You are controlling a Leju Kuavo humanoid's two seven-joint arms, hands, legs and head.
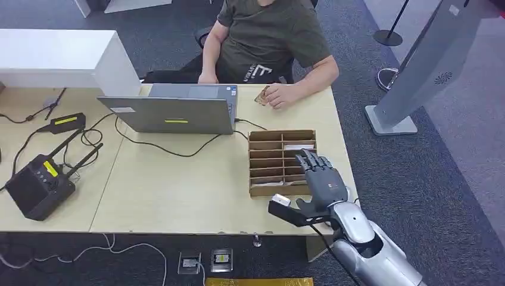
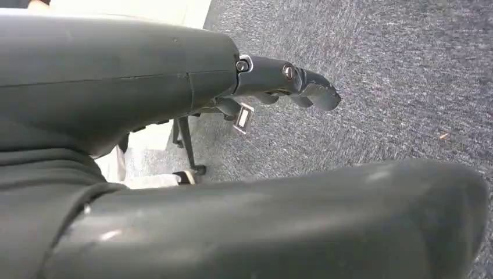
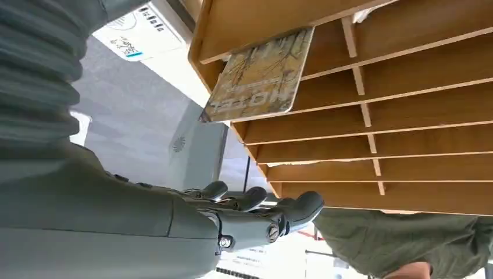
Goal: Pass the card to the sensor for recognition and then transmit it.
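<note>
A wooden slotted box [image 1: 280, 156] stands on the table's right part. A patterned card [image 3: 258, 75] leans in a slot at one end of the box [image 3: 378, 116]. My right hand [image 1: 321, 176] hovers over the box's near right side with its fingers [image 3: 256, 203] spread, holding nothing. Beside the box's near end lies a small white device with a printed label [image 3: 139, 29], also visible as a white block [image 1: 280, 199]. The person across the table holds another card [image 1: 262, 95]. My left hand [image 2: 285, 84] hangs over the carpet and holds nothing.
An open laptop [image 1: 178, 110] sits at the table's middle back, with cables trailing left to a black antenna box [image 1: 39, 182]. The seated person [image 1: 268, 42] is behind the table. A grey stand [image 1: 411, 83] is on the floor to the right.
</note>
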